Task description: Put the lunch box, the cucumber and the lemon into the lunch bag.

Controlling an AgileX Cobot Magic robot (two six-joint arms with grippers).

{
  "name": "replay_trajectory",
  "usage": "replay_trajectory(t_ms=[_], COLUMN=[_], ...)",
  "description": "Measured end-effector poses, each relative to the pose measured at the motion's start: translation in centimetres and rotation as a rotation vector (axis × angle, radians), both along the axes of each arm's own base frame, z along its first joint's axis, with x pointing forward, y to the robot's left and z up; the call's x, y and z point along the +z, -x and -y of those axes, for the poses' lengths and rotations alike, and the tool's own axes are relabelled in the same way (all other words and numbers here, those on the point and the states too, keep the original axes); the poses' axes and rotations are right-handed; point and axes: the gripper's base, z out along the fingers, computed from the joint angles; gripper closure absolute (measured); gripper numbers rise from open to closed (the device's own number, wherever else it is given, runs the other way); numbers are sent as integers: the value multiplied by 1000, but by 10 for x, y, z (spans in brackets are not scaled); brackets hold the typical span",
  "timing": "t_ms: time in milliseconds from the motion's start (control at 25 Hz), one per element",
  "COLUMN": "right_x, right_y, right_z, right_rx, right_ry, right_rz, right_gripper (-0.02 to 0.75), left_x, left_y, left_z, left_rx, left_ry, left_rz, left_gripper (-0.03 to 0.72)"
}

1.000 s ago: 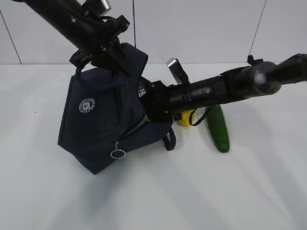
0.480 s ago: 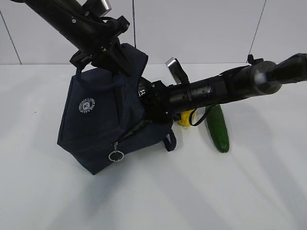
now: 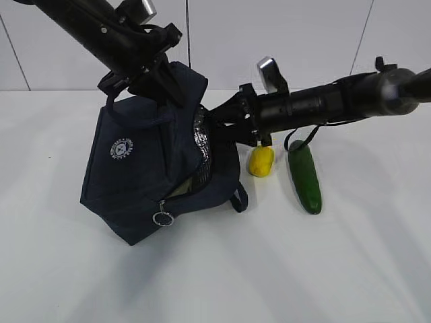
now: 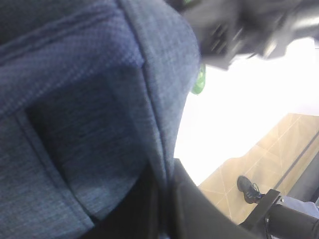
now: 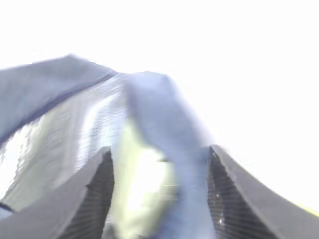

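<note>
The navy lunch bag [image 3: 145, 168] stands tilted on the white table, its mouth facing right and its silvery lining [image 3: 202, 138] showing. My left gripper [image 3: 145, 74] is shut on the bag's top fabric and holds it up; in the left wrist view [image 4: 167, 199] the cloth is pinched between the jaws. My right gripper [image 3: 217, 129] is open and empty just outside the bag's mouth. In the right wrist view [image 5: 160, 152] the blurred pale green lunch box [image 5: 144, 184] lies inside the bag. The lemon [image 3: 261, 161] and the cucumber [image 3: 306, 178] lie on the table right of the bag.
The right arm [image 3: 323, 104] stretches across above the lemon and the cucumber. A strap loop [image 3: 237, 197] hangs at the bag's lower right, and the zipper's ring pull [image 3: 163, 217] dangles at its front. A white wall stands behind the table.
My right gripper has drawn back to the right and up, out of the bag's mouth. The lemon and the silvery lining now show. The left gripper and the bag have stayed put.
</note>
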Motion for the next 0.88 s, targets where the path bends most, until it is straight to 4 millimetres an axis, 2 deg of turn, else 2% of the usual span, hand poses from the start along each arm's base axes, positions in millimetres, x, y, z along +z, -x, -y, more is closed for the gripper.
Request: replay_trajectory(t_ms=[280,440,680,880], right_x=[33,55,84,88], right_y=[-27,-38,-38,-34], right_z=[49,68,86,101], right_rx=[-45,-69,-110,-167], right_ry=[144,275,557,733], right_rz=[27,41,51,-5], right_gripper=[293,294,295,295], left_x=[0,0,0,0], left_y=[0,0,0,0], left_z=[0,0,0,0], left_rx=[-3,-9,-16,-20], left_ry=[0,-2,-2,-2], left_rz=[3,9,15,19], left_gripper=[697,697,697,697])
